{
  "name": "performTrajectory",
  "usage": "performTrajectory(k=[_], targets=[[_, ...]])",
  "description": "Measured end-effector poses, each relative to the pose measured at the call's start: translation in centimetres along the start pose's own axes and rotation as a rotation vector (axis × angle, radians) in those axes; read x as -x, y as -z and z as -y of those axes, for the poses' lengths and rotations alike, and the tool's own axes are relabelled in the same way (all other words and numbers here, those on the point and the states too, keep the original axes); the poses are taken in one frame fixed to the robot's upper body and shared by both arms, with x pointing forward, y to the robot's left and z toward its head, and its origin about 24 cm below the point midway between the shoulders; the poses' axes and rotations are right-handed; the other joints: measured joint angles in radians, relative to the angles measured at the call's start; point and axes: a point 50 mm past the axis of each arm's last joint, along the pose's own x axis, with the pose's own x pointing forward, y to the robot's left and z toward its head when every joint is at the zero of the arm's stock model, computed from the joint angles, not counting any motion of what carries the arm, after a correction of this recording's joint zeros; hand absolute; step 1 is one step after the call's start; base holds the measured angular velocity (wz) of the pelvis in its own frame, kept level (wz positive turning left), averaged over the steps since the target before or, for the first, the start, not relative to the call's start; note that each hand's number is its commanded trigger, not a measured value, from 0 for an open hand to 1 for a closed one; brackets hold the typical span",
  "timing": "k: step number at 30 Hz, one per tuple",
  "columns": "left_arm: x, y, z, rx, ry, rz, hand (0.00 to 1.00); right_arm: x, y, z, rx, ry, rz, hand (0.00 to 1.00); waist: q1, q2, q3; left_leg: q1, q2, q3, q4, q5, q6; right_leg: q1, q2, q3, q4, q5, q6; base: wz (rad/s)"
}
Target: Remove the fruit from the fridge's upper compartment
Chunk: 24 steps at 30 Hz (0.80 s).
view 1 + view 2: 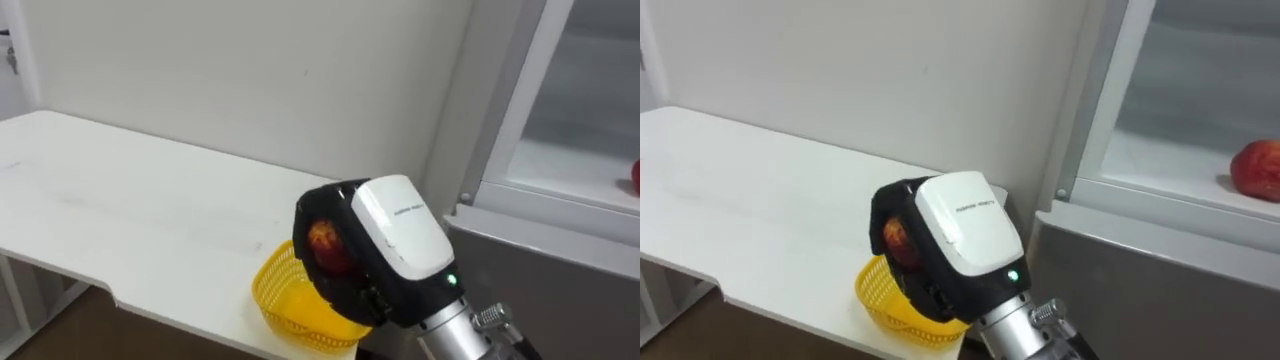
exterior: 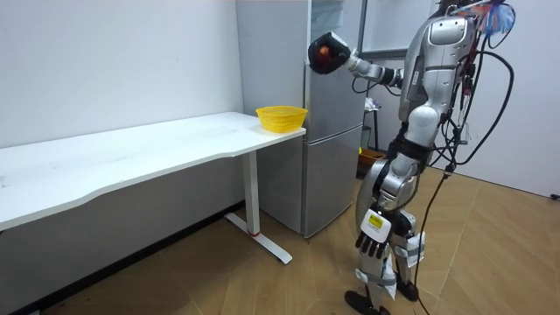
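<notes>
My right hand [image 1: 392,238] is raised in front of me, its fingers curled round a red-orange fruit [image 1: 325,241]. The hand hangs above a yellow basket [image 1: 288,298] that stands at the near right corner of the white table [image 1: 120,205]. In the room view this hand [image 2: 328,54] is held high in front of the grey fridge [image 2: 332,131], just past the basket [image 2: 281,116]. A second red fruit [image 1: 1256,170] lies on the white shelf of the open upper fridge compartment at the right. My left hand [image 2: 371,242] hangs down by my thigh with relaxed fingers.
The fridge's open upper compartment and its grey frame [image 1: 1110,110] stand close to my right, against the table's end. A pale wall [image 1: 250,70] runs behind the table. In the room view I stand upright on a wooden floor [image 2: 490,262] beside the fridge.
</notes>
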Motion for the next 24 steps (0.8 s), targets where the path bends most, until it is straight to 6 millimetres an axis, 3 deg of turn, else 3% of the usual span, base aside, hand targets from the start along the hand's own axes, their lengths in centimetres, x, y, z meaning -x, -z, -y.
performTrajectory(k=[7, 12, 17, 24], targets=[[0.0, 0.0, -0.1, 0.007, -0.007, 0.002, 0.0, 0.3, 1.3, -1.1, 0.009, -0.068, -0.066, 1.0, 0.026, -0.005, 0.0024, -0.001, -0.006, -0.015, -0.001, 0.001, 0.001, 0.002, -0.002, -0.004, -0.001, -0.001, 0.001, 0.05], [0.0, 0.0, -0.1, -0.031, -0.001, -0.01, 0.0, 0.4, 3.4, -2.3, 0.039, -0.152, -0.16, 1.0, 0.045, -0.012, 0.0052, -0.016, -0.009, -0.032, 0.005, 0.001, 0.001, -0.003, -0.002, -0.017, -0.002, -0.001, 0.002, 0.1], [0.0, 0.0, -0.2, -0.037, 0.01, -0.019, 0.0, -0.6, 4.2, -2.1, 0.071, -0.164, -0.188, 1.0, 0.045, -0.017, 0.0072, -0.028, -0.011, -0.038, 0.018, 0.001, 0.001, -0.006, -0.002, -0.018, -0.004, -0.001, 0.002, 0.08], [0.1, -0.7, -0.3, -0.04, 0.006, 0.007, 0.0, -0.4, 4.7, -2.4, 0.088, -0.19, -0.21, 1.0, 0.044, -0.021, 0.0072, -0.029, -0.013, -0.048, 0.018, 0.001, 0.001, -0.004, -0.002, -0.031, -0.004, -0.001, 0.002, 0.02]])
